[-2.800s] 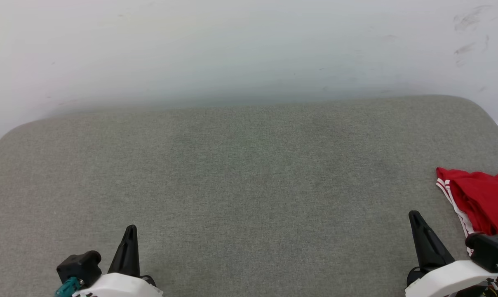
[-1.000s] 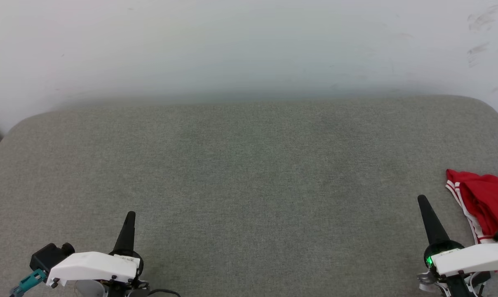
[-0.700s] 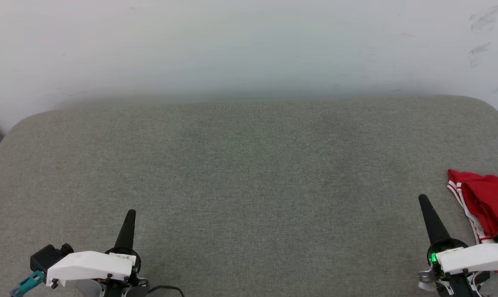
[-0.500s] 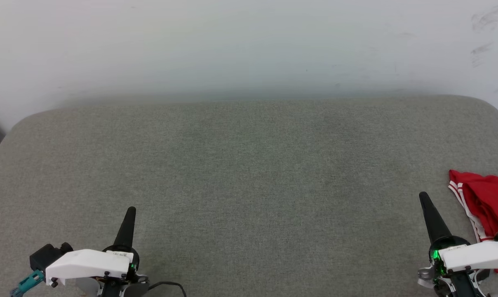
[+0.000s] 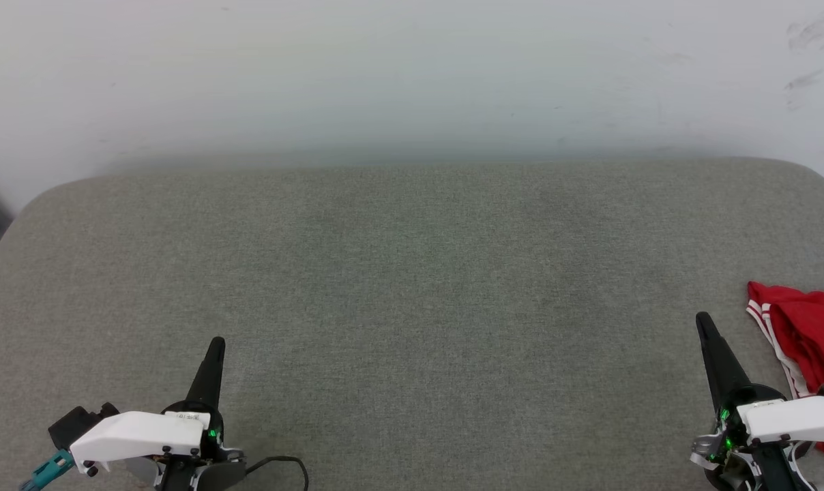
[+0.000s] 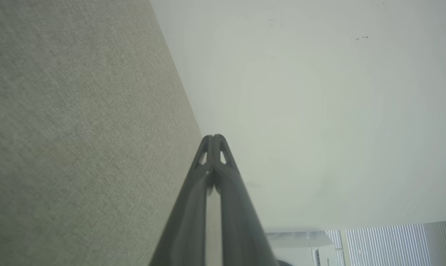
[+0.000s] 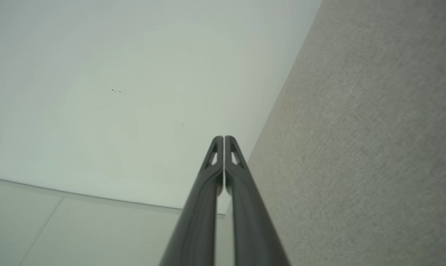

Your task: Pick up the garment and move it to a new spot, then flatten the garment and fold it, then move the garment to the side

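could snag or drag the bunched thin red jersey shirt with red-and-white stripe trim (image 5: 811,327) off the right edge of the grey woven-fabric cushion (image 5: 412,273) through a blind sideways reach. lies there just beside the dark two-fingered right gripper (image 5: 704,319). pinched fully together, like the left gripper (image 5: 215,342), clasping nothing.

A grey fabric-covered counter (image 5: 412,286) with rounded corners meets a white wall (image 5: 385,75) at 12 o'clock. Dark scuff marks (image 5: 804,80) smudge the wall toward 2 o'clock.
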Motion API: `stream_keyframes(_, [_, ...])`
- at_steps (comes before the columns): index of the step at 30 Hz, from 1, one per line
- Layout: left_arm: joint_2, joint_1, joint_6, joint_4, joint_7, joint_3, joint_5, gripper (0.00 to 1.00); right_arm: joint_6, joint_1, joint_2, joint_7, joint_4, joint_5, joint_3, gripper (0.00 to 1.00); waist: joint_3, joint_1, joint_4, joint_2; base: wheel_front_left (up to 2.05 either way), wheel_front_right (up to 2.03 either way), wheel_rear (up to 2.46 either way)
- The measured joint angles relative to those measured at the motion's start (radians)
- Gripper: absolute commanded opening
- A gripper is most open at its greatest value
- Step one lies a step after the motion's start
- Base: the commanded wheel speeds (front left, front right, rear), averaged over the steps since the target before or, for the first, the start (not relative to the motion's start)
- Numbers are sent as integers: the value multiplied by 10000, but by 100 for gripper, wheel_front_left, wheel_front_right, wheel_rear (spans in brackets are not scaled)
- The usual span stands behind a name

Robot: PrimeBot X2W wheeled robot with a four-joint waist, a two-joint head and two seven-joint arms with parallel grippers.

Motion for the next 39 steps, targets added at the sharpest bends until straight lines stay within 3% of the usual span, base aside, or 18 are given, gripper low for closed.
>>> stream_keyframes(30, [-349, -300, -481, 192, 587, 583, -1787, 0, 0, -313, 81, 247, 320, 2194, -182, 0, 68, 0, 151, 0, 0, 0, 0])
stream_keyframes(39, [-380, -311, -510, 211, 631, 625, -1902, 0, 0, -347, 88, 284, 347, 2341, -198, 0, 73, -1, 162, 0, 0, 0, 0])
